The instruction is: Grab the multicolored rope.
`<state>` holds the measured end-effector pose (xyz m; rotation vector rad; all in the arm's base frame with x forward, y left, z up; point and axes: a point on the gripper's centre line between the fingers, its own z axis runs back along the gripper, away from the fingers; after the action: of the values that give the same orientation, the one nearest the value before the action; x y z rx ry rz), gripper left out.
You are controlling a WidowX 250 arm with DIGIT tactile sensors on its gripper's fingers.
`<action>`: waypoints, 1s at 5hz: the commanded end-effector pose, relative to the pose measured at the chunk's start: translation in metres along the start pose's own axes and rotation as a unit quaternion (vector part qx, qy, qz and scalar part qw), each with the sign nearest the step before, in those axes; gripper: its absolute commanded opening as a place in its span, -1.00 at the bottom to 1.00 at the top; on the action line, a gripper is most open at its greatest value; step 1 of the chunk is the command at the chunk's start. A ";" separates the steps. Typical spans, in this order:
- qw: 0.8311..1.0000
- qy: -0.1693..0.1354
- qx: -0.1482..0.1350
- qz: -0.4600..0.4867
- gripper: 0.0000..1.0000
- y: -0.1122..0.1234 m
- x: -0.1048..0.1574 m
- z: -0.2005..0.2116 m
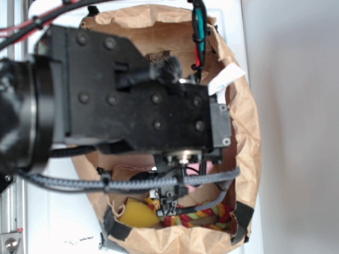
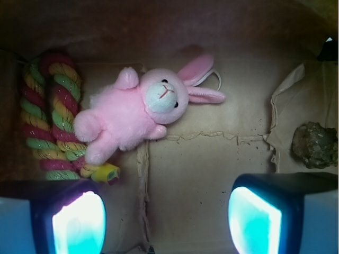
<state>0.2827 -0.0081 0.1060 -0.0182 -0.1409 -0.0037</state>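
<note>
The multicolored rope (image 2: pixel 50 116), twisted red, yellow and green strands folded into a loop, lies along the left wall inside the paper bag. In the exterior view a stretch of the rope (image 1: pixel 204 216) shows at the bag's bottom under the arm. My gripper (image 2: pixel 167 219) is open, its two glowing fingers spread wide over bare bag floor, right of and below the rope. Nothing is between the fingers. The left finger (image 2: pixel 77 222) sits just under the rope's lower end.
A pink plush bunny (image 2: pixel 135 114) lies against the rope's right side, partly over it. A grey-brown lump (image 2: pixel 315 144) rests at the right. The brown paper bag (image 1: pixel 244 132) walls surround everything. A yellow object (image 1: pixel 139 213) sits beside the rope.
</note>
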 end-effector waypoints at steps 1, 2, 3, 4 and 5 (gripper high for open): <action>1.000 -0.012 0.002 -0.006 1.00 -0.002 0.005 0.006; 1.000 -0.012 0.002 -0.006 1.00 -0.002 0.005 0.006; 0.998 -0.034 -0.013 -0.053 1.00 -0.025 -0.001 -0.004; 0.996 -0.013 -0.034 -0.080 1.00 -0.042 -0.007 -0.011; 0.992 -0.004 -0.052 -0.112 1.00 -0.051 -0.015 -0.013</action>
<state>0.2698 -0.0518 0.0851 -0.1077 -0.1340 -0.1991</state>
